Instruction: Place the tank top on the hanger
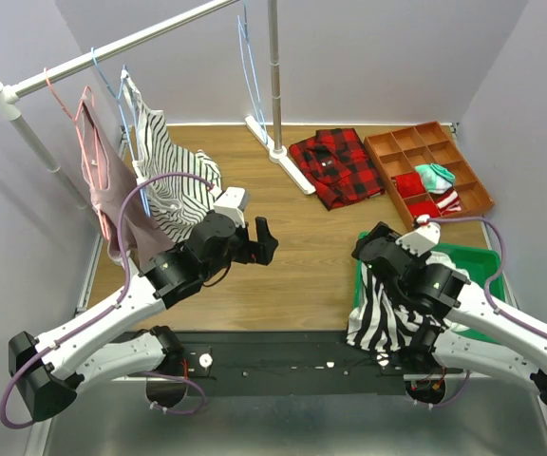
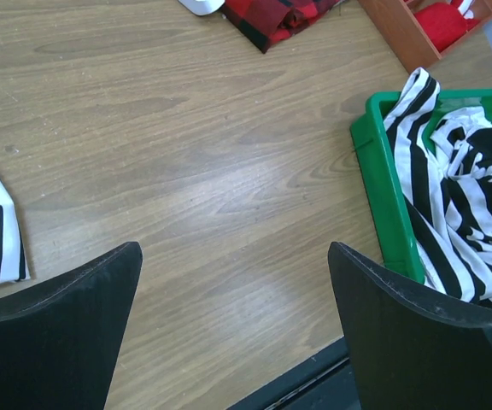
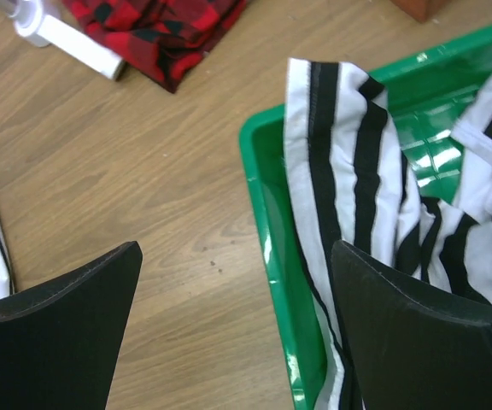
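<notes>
Tank top (image 1: 383, 318) lies bunched in green tub (image 1: 478, 258); left hand (image 1: 264, 242) and right hand (image 1: 365, 249) stand spread wide, empty; hanger (image 1: 250, 66) on rail (image 1: 122, 47) shows overhead only.

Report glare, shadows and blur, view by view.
Top external: evenly lit and sharp, with no hard shadows on the table. Left wrist: a pale sheen on the same table, and the left claw reads as featureless black. Right wrist: bright glare patches on the green bin floor beside the tank top.
</notes>
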Controlling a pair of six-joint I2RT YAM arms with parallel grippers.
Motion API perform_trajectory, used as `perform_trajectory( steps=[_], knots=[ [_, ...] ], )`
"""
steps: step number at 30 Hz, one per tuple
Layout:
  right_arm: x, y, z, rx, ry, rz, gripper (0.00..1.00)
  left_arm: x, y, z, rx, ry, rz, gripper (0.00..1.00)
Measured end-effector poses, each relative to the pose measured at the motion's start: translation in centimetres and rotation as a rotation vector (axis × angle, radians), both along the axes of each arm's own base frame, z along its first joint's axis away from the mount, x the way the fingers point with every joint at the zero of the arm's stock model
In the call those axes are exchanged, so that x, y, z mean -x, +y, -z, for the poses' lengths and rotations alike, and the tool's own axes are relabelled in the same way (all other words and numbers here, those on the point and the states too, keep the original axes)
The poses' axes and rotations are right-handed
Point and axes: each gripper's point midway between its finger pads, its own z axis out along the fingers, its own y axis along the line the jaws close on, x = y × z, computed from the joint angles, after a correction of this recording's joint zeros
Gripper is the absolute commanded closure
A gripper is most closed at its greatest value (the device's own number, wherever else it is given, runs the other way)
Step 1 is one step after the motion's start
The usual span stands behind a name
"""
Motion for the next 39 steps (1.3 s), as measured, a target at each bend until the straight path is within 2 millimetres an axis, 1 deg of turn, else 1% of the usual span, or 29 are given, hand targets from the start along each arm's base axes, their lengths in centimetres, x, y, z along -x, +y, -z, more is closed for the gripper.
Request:
perform_trajectory(
  steps=[4, 7, 10, 12, 15, 16, 18, 19, 20, 22, 23, 25, 26, 28, 30, 32, 33, 35, 37, 38, 39],
  knots=[
    [1.2, -1.0, 1.7, -0.068, 0.065, 0.092, 0.00, 0.0, -0.1, 0.3, -0.012, 0.014, 0.003, 0.01],
    [2.4, -1.5, 3.8, -0.117, 0.134, 0.160, 0.05, 0.1, -0.3, 0.3, -0.002, 0.028, 0.008, 0.01],
    [3.5, -2.0, 6.3, -0.127, 0.205, 0.215, 0.07, 0.3, -0.4, 0.4, 0.006, 0.043, 0.009, 0.01],
    [4.5, -2.6, 8.7, -0.117, 0.266, 0.262, 0.09, 0.4, -0.5, 0.4, 0.010, 0.049, 0.008, 0.01],
    [5.4, -3.1, 10.8, -0.100, 0.317, 0.300, 0.12, 0.5, -0.5, 0.6, 0.007, 0.058, 0.010, 0.01],
    [5.5, -3.2, 11.2, -0.096, 0.324, 0.311, 0.14, 0.5, -0.5, 0.6, 0.007, 0.059, 0.011, 0.01],
    [5.6, -3.3, 11.7, -0.091, 0.332, 0.327, 0.24, 0.5, -0.6, 0.7, 0.007, 0.062, 0.013, 0.01],
    [5.6, -3.3, 12.0, -0.086, 0.337, 0.334, 0.30, 0.5, -0.6, 0.7, 0.006, 0.063, 0.013, 0.01],
    [5.6, -3.3, 12.2, -0.081, 0.340, 0.339, 0.41, 0.5, -0.6, 0.7, 0.006, 0.064, 0.013, 0.01],
    [5.4, -3.2, 12.7, -0.081, 0.338, 0.347, 0.51, 0.5, -0.6, 0.8, 0.006, 0.065, 0.014, 0.01],
    [5.5, -3.3, 13.0, -0.068, 0.344, 0.347, 0.66, 0.5, -0.7, 0.8, 0.006, 0.066, 0.014, 0.01],
    [5.5, -3.4, 13.4, -0.064, 0.342, 0.350, 0.82, 0.5, -0.7, 0.8, 0.009, 0.068, 0.015, 0.01],
    [5.4, -3.3, 13.6, -0.064, 0.339, 0.348, 0.93, 0.5, -0.7, 0.8, 0.009, 0.069, 0.015, 0.01],
    [5.3, -3.3, 13.6, -0.055, 0.334, 0.335, 0.99, 0.6, -0.7, 0.8, 0.008, 0.070, 0.016, 0.01],
    [5.1, -3.1, 13.4, -0.054, 0.327, 0.328, 0.99, 0.6, -0.6, 0.8, 0.006, 0.073, 0.015, 0.01],
    [4.6, -2.8, 11.9, -0.043, 0.311, 0.317, 0.99, 0.6, -0.6, 0.7, 0.009, 0.073, 0.014, 0.01],
    [4.1, -2.5, 10.8, -0.049, 0.296, 0.313, 0.99, 0.6, -0.6, 0.5, 0.011, 0.072, 0.014, 0.01],
    [2.6, -1.2, 6.7, -0.076, 0.239, 0.285, 0.99, 0.6, -0.7, -0.2, 0.025, 0.064, 0.013, 0.01],
    [0.8, 0.3, 1.4, -0.136, 0.151, 0.248, 0.99, 0.6, -0.7, -1.2, 0.043, 0.054, 0.011, 0.01],
    [0.0, 0.9, -1.6, -0.164, 0.097, 0.219, 0.99, 0.5, -0.8, -1.9, 0.056, 0.046, 0.010, 0.01],
    [-0.3, 1.1, -3.5, -0.175, 0.070, 0.199, 0.99, 0.5, -0.8, -2.4, 0.064, 0.040, 0.009, 0.01]
  ],
)
